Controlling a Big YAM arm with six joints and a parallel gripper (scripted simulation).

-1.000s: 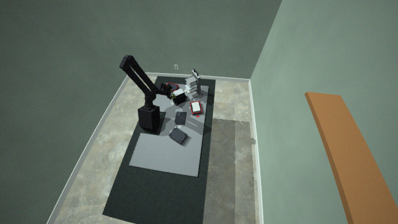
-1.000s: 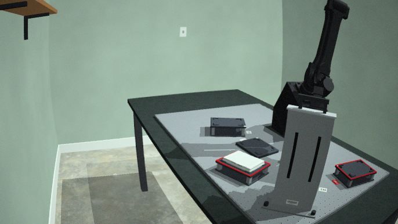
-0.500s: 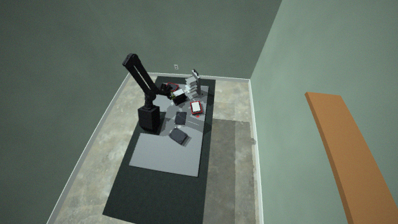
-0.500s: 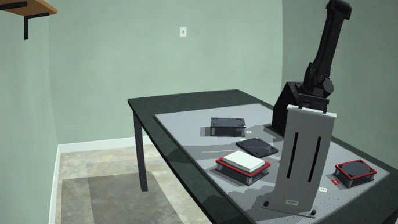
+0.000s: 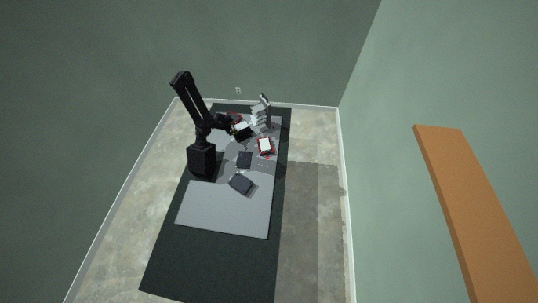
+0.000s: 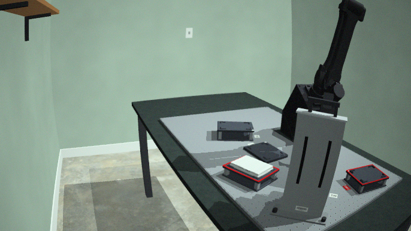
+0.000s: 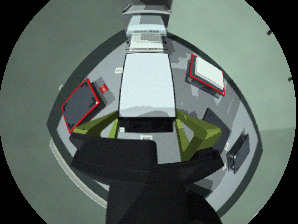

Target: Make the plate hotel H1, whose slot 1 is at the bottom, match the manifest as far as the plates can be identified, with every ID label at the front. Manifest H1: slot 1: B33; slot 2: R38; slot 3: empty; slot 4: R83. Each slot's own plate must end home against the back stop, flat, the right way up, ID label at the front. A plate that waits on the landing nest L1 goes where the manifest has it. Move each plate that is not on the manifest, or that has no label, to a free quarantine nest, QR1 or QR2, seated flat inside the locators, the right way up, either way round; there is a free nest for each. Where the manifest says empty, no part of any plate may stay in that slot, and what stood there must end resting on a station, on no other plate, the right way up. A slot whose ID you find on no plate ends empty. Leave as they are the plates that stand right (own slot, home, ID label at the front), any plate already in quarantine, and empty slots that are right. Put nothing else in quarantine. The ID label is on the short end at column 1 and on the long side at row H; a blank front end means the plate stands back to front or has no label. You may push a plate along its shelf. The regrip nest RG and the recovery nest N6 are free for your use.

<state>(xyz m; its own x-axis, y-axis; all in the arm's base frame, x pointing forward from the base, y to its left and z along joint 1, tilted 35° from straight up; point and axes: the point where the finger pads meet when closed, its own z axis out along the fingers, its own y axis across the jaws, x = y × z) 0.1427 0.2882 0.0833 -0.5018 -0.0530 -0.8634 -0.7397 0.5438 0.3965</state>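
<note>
My gripper (image 5: 234,129) (image 7: 147,113) is shut on a white plate (image 5: 241,125) (image 7: 147,85), its fingers along the long sides near the close end. The plate points towards the hotel (image 5: 268,114) (image 6: 314,161). A dark block (image 5: 244,136) (image 7: 150,125) shows below the plate; the gap between is hard to judge. Light plates or shelves (image 7: 146,42) show in the hotel beyond; their IDs are unreadable and slot contents unclear. Another white plate (image 5: 265,144) (image 6: 252,165) (image 7: 209,69) lies in a red-rimmed quarantine nest (image 6: 255,181). The other red-rimmed nest (image 6: 368,174) (image 7: 80,104) holds no plate.
A low dark nest (image 5: 244,159) (image 6: 265,151) and a taller dark nest (image 5: 241,183) (image 6: 235,126) stand without plates on the grey board (image 5: 223,208) (image 6: 192,128). The hotel's back panel hides the held plate in the exterior view.
</note>
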